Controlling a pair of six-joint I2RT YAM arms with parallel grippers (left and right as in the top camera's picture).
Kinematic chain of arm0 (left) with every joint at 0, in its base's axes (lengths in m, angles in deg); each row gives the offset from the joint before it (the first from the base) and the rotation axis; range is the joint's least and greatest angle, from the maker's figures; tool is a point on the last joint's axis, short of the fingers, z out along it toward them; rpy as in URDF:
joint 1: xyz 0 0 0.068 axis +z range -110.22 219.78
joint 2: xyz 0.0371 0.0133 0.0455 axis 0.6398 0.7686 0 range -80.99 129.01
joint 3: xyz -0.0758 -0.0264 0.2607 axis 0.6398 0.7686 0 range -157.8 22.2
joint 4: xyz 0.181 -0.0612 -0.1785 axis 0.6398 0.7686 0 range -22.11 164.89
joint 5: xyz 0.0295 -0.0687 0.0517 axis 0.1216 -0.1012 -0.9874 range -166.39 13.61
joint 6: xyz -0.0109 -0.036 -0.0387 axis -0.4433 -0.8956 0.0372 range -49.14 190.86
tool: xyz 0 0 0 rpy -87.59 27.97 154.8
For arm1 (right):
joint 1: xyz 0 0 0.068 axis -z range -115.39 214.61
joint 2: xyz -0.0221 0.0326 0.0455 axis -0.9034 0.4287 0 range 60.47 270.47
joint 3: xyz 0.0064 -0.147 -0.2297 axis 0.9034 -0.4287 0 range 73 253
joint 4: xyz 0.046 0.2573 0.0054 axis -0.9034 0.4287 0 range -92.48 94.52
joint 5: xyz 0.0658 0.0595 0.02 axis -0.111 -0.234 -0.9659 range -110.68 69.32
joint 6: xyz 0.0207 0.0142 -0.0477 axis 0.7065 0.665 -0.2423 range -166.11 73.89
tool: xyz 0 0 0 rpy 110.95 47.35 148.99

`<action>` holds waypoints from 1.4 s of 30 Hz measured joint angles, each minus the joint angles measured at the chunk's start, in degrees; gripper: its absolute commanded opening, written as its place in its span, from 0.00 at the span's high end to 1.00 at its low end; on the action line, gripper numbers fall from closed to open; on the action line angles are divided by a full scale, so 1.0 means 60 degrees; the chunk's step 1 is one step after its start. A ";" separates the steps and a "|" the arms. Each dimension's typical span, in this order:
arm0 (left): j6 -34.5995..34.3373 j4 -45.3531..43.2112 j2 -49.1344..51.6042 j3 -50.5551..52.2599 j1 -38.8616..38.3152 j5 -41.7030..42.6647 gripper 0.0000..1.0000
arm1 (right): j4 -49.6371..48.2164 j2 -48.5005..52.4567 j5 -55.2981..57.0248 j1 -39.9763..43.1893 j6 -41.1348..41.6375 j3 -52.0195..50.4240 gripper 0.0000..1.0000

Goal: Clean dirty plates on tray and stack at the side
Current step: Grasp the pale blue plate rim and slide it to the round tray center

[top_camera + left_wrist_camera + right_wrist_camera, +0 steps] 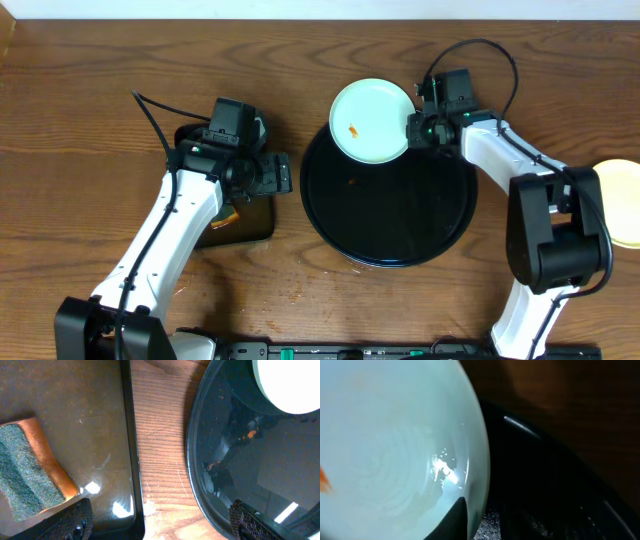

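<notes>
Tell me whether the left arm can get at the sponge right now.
Probably yes: the left hand is open by the rectangular tray, and the sponge lies uncovered there, nothing on it.

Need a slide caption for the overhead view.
Right gripper grips the orange-smeared plate at the far rim of the round black tray.

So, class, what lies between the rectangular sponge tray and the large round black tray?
Just a bare strip of wooden table with a few pale flecks, clearest in the left wrist view. The sponge tray and round black tray sit apart.
</notes>
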 measured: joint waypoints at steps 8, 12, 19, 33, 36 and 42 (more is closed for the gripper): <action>0.0000 -0.0004 0.0000 0.0000 0.0000 0.0000 0.12 | 0.1559 -0.0069 0.0306 -0.0113 0.0437 0.0117 0.99; 0.0000 0.0000 0.0000 0.0000 0.0000 0.0000 0.12 | 0.3071 -0.0550 0.0699 -0.0113 0.0627 0.0087 0.99; 0.0000 -0.0004 0.0000 0.0000 0.0000 -0.0004 0.12 | 0.5697 -0.1530 0.0969 -0.0113 0.1315 0.0051 0.99; 0.0000 -0.0007 0.0000 0.0000 0.0000 -0.0007 0.12 | 0.4492 -0.1537 0.0940 -0.0113 0.1067 -0.0856 0.68; 0.0000 0.0000 0.0000 0.0000 0.0000 -0.0004 0.12 | 0.3909 -0.1534 0.0940 -0.0113 0.0331 -0.0969 0.78; 0.0000 0.0120 0.0000 0.0000 0.0000 -0.0004 0.12 | 0.3177 -0.1515 0.0903 -0.0055 -0.0204 -0.1577 0.96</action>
